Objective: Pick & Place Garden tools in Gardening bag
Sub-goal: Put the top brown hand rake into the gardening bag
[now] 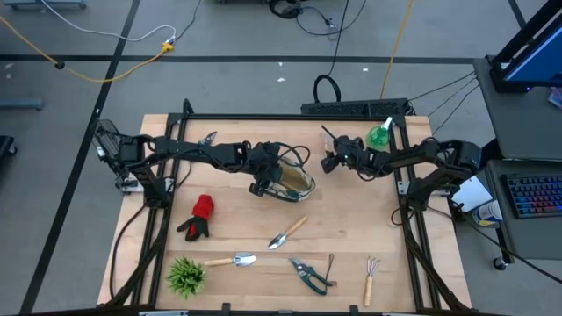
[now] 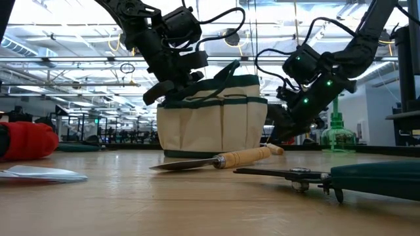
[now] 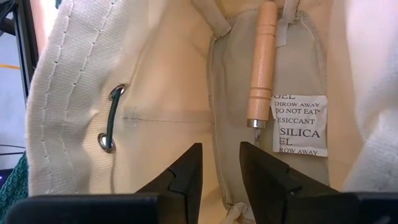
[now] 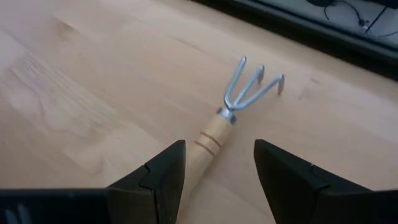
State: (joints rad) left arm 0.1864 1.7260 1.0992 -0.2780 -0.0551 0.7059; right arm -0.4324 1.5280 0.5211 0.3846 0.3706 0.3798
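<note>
**A:** Where do you stand?

**B:** My right gripper (image 4: 214, 180) hangs low over the surface (image 4: 74, 81), fingers partly open with nothing between them. A wooden-handled hand rake (image 4: 239, 102) lies flat right ahead. Its handle end runs into the gap between my fingers and its metal tines point away from me, so its long axis lies nearly along my line of sight, slightly slanted. My fingers straddle the handle crosswise, which I judge is the line the next closing depends on.

**A:** And your other arm?

**B:** My left gripper (image 3: 217, 174) is down in the mouth of the gardening bag (image 1: 290, 180), fingers partly apart, holding nothing. One wooden-handled tool (image 3: 261, 62) already lies on the bag's floor beside a silica packet (image 3: 300, 124).

**A:** Which arm is nearer the rake?

**B:** The right, clearly; the bag sits just to its left.

**A:** What else is around?

**B:** A trowel (image 1: 288, 233), pruners (image 1: 309, 274), a glove (image 1: 198, 217), another trowel (image 1: 230, 260) and a small fork (image 1: 371, 279) lie on the pale wood. A spray bottle (image 1: 379, 134) stands at the far right corner. Beyond is a workshop floor with cables.
</note>
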